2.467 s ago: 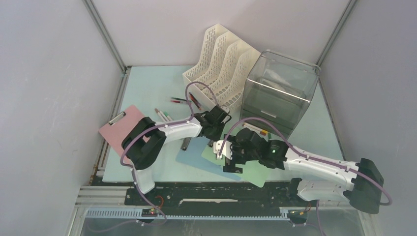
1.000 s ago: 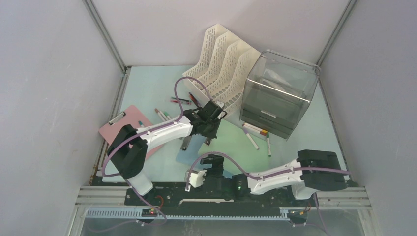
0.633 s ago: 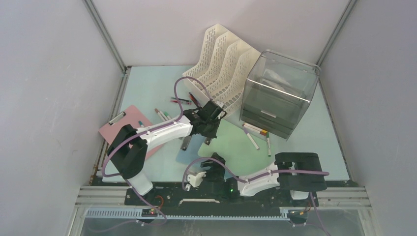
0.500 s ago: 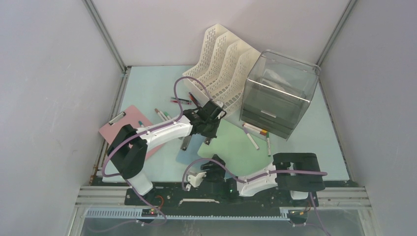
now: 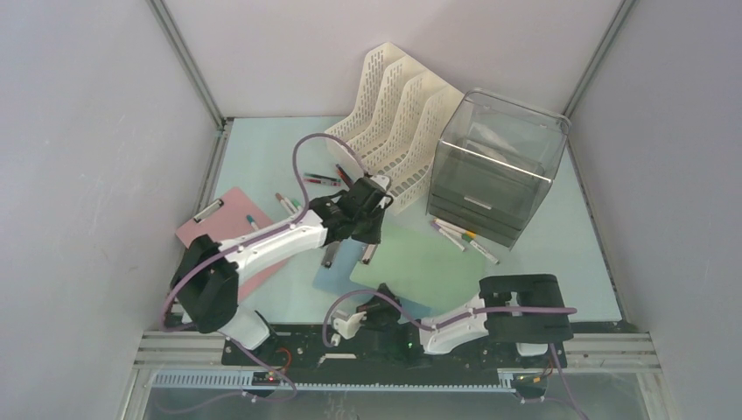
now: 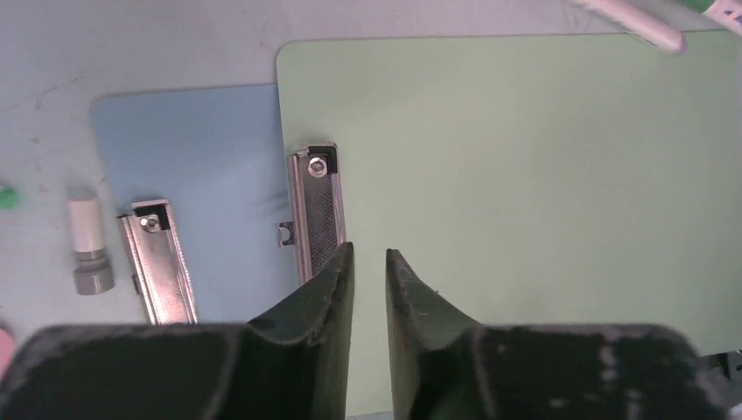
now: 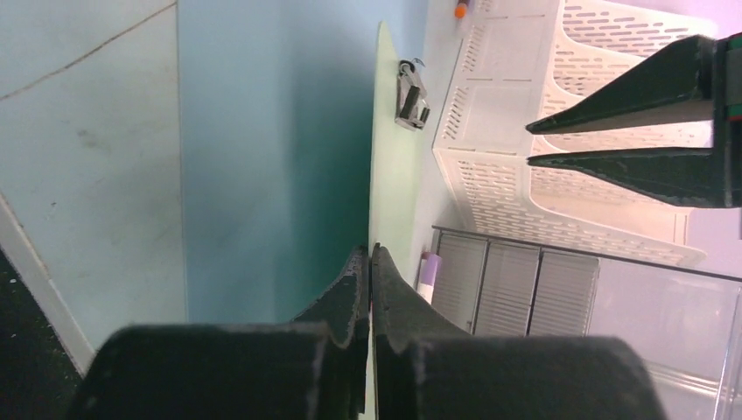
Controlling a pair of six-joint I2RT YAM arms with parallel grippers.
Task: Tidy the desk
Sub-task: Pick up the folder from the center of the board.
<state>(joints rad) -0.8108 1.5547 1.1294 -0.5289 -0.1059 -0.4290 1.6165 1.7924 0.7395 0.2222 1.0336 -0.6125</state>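
The desk (image 5: 262,149) is a pale mint-blue top. A pale green clipboard (image 5: 420,262) lies on it, overlapping a darker blue clipboard (image 5: 337,276). My left gripper (image 5: 367,236) hangs over the green clipboard (image 6: 525,175), beside its metal clip (image 6: 317,210). Its jaws (image 6: 367,249) stand a narrow gap apart with nothing between them. At the near edge my right gripper (image 5: 385,297) is shut on the green clipboard's near edge. In the right wrist view that board (image 7: 378,131) runs edge-on into the shut fingers (image 7: 369,249), above the blue clipboard (image 7: 262,131).
A pink clipboard (image 5: 219,232) lies at the left edge. A white file rack (image 5: 402,96) and a grey drawer unit (image 5: 499,166) stand at the back. Pens (image 5: 319,179) and markers (image 5: 464,236) lie loose; one marker (image 6: 87,245) is beside the blue clipboard's clip.
My right arm came down and its gripper shut on the green clipboard's edge. The left jaws stayed a little apart. The green clipboard and the markers by the drawers shifted.
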